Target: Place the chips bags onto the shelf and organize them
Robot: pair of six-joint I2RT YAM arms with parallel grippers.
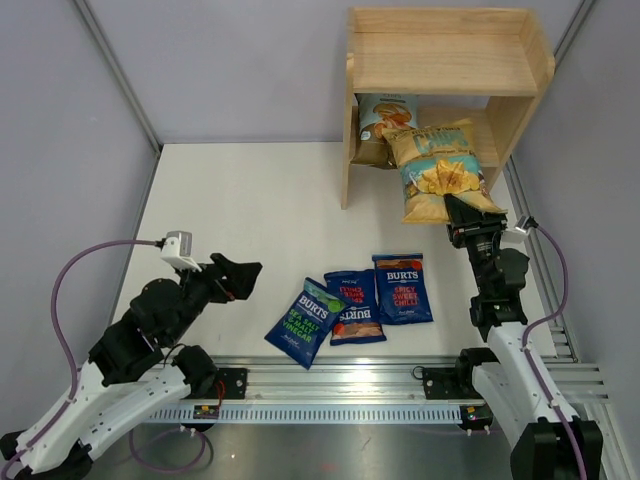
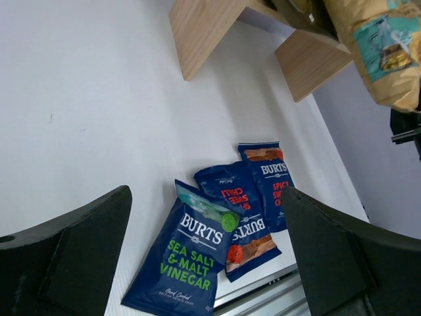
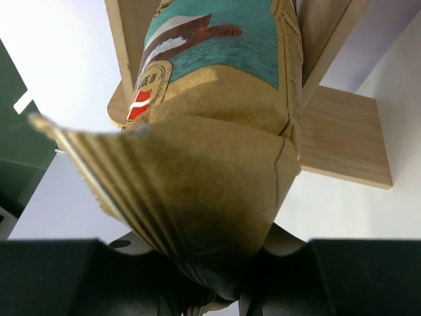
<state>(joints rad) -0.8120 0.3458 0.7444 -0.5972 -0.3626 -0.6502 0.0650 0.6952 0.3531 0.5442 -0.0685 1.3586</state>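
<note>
The light wooden shelf [image 1: 440,62] stands at the far right. A light-blue-and-olive bag [image 1: 384,118] stands in the left of its lower tier. My right gripper [image 1: 463,218] is shut on the near end of the tan-and-teal bag [image 1: 440,172], whose far end reaches into the lower tier. In the right wrist view the tan-and-teal bag [image 3: 217,131] fills the frame above the gripper [image 3: 220,293]. Three dark-blue BURTS bags [image 1: 305,322] [image 1: 355,307] [image 1: 402,288] lie overlapping on the table near the front. My left gripper [image 1: 243,277] is open and empty to their left. It frames the BURTS bags [image 2: 187,253] in the left wrist view.
The shelf's top tier [image 1: 440,45] holds nothing. A metal rail [image 1: 340,372] runs along the table's front edge. Grey walls close in the white table [image 1: 240,200] on the left, back and right.
</note>
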